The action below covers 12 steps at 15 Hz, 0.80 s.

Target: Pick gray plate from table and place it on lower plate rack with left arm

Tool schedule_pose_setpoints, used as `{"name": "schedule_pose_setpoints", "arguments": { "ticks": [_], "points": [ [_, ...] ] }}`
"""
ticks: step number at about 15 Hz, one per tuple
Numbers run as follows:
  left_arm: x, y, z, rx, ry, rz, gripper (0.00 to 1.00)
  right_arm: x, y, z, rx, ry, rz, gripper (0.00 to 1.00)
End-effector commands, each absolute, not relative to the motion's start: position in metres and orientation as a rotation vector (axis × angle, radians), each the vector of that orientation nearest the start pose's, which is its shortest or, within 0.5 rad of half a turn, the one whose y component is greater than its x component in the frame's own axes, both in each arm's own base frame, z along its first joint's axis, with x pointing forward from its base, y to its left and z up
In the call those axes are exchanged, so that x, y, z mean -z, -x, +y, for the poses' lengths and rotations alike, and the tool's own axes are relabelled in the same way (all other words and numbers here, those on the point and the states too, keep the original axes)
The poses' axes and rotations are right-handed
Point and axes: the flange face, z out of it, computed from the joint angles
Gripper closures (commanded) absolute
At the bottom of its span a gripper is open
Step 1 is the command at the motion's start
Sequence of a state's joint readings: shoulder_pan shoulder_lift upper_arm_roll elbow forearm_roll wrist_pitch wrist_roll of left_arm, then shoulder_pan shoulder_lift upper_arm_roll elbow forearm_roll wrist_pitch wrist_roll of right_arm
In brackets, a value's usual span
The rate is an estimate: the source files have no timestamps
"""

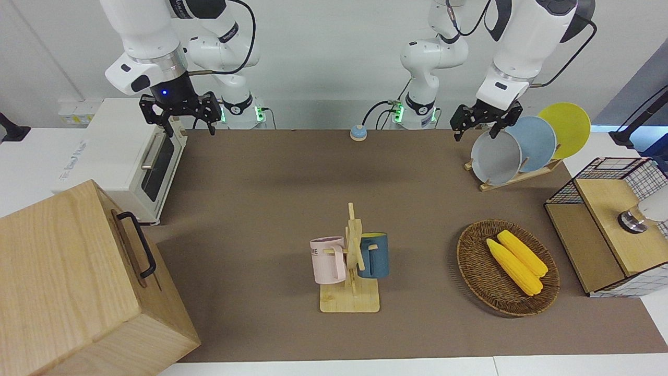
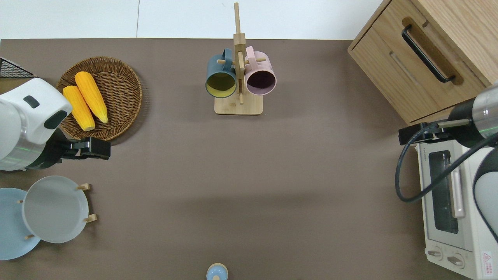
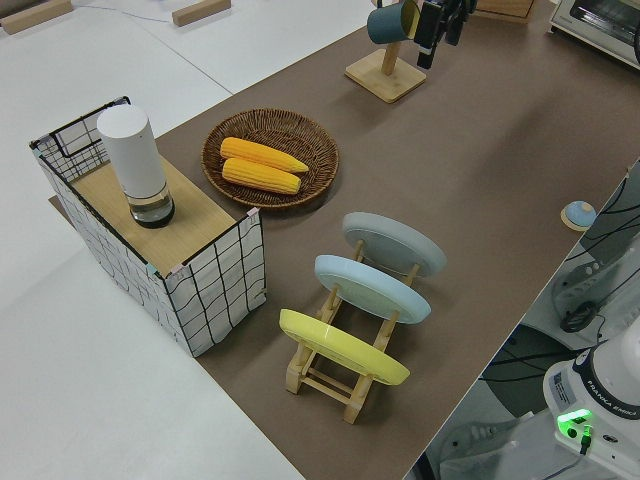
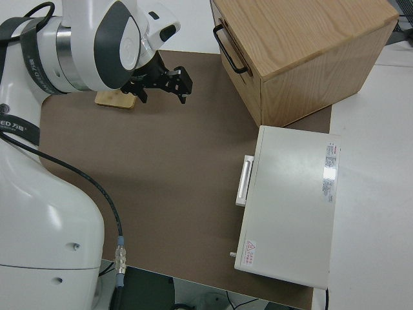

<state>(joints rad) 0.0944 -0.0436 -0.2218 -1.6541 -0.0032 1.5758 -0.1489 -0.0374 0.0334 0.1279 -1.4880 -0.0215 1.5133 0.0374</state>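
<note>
Leaning in the lower plate rack (image 3: 345,375), pale round gray plate (image 1: 496,157); left gripper (image 1: 480,121) spread wide, empty.

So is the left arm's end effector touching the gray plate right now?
Apart. The overhead view shows bare table between the left end effector and the gray plate, which sits in the lower plate rack.

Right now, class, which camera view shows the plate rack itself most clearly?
The left side view: the lower plate rack shows its rails and pegs. The front view shows one rail end below the plates, the overhead only peg tips, the right side view nothing.
</note>
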Motion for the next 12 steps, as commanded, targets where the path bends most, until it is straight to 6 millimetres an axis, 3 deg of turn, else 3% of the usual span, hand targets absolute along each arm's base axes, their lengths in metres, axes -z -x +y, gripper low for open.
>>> {"name": "schedule_pose_setpoints", "arguments": {
  "ticks": [1,12],
  "points": [
    [-0.6099,-0.5308,-0.0699,-0.028,3.129,0.216,0.0,-0.6425,-0.5589,0.045,-0.019,3.16,-0.058,0.017],
    [-0.6068,-0.5283,-0.0725,-0.034,3.08,0.257,0.0,-0.6426,-0.5589,0.045,-0.019,3.16,-0.058,0.017]
  ]
}}
